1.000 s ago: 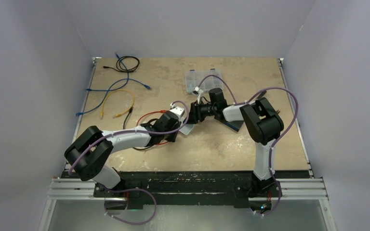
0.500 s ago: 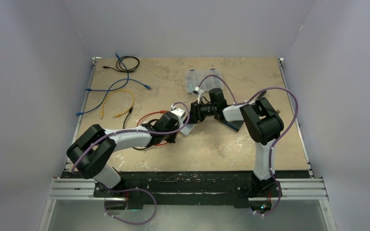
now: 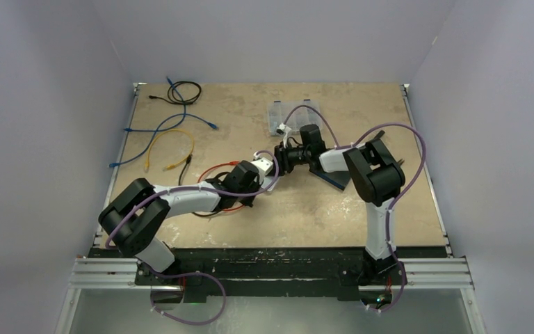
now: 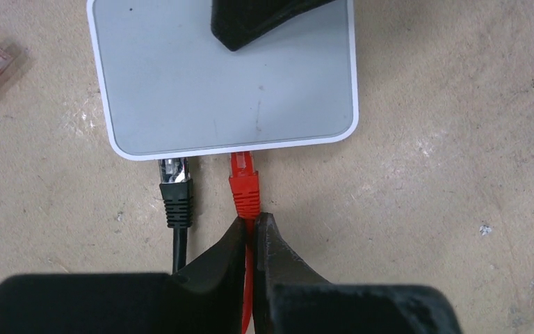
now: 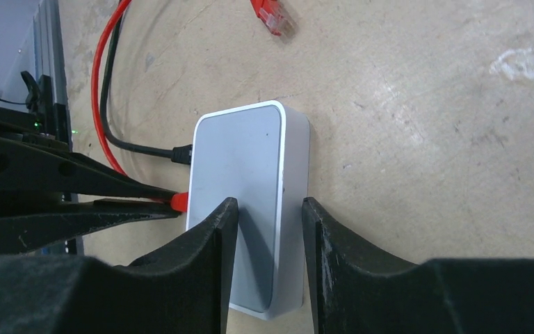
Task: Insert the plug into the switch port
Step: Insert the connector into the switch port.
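The red plug [image 4: 244, 182], ribbed moulded plastic, sits with its tip at the near edge of the switch [image 4: 201, 90], a flat grey slab with white rounded rim. The left end effector [image 4: 252, 226], directly at its 6 o'clock, pinches its cable end. A black plug [image 4: 176, 191] sits beside it at 9 o'clock; two are at the ports. The right end effector [image 5: 269, 216] straddles the switch on the scuffed tan table [image 4: 445, 195], fingers against its sides.

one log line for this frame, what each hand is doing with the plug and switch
left hand: shut on red plug, at port edge | right hand: straddling white switch box | black plug: at neighbouring port
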Robot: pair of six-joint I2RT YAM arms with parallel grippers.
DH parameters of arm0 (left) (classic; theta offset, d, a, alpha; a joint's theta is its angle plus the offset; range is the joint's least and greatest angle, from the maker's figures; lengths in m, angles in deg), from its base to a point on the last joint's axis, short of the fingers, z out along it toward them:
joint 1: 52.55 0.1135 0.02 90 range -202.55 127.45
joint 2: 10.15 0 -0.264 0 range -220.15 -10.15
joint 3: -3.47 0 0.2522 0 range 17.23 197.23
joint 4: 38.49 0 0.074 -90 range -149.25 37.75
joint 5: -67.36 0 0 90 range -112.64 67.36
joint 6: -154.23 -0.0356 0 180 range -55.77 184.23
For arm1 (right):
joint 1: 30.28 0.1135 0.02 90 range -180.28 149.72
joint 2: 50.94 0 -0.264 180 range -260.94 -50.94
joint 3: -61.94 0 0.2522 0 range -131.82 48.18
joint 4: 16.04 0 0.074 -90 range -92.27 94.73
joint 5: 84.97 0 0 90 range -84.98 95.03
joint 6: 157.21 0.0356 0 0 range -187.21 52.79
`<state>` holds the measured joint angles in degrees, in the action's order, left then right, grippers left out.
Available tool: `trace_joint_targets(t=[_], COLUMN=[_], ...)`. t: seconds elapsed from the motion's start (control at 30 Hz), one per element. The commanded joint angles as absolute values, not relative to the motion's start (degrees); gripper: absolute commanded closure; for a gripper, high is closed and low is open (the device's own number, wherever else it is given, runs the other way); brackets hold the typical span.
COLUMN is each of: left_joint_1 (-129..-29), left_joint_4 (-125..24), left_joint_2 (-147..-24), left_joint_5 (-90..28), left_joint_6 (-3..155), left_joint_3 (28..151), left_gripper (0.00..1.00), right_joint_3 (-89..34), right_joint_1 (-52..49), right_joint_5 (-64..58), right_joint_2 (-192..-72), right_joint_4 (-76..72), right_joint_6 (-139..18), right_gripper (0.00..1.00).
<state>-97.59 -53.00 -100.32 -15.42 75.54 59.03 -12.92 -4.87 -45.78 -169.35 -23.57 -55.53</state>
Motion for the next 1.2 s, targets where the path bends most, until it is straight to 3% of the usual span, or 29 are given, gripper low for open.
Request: trace_joint_targets(t=[0.0,0.33,0.57,1.07,1.17], left_joint_1=[-96.43,-92.41,-93.09,-94.95,-94.96], left_joint_4=[-45.11,-41.61,-39.74,-37.13,-37.73], left_joint_2=[-100.98,-97.61,-101.24,-104.81,-104.49], left_joint_5=[-12.26,-7.94,-12.13,-16.75,-15.74], left_joint_6=[70.55,74.17,75.61,72.67,72.88], left_joint_3=[62.44,61.06,61.33,62.50,62.74], left_gripper=[1.00,1.00,1.00,1.00,0.95], right_joint_3=[-14.21,-17.62,-17.78,-7.06,-6.12], right_joint_1=[0.56,3.64,3.91,-5.91,-6.56], right_joint_5=[-56.85,-61.54,-63.16,-49.65,-45.68], right_joint_2=[-171.95,-173.25,-173.24,-164.35,-162.93], right_joint_4=[-15.75,-7.96,-7.85,-22.89,-23.37], right_joint_6=[-58.62,-66.10,-66.54,-52.30,-51.75], right_gripper=[0.59,0.59,0.60,0.55,0.52])
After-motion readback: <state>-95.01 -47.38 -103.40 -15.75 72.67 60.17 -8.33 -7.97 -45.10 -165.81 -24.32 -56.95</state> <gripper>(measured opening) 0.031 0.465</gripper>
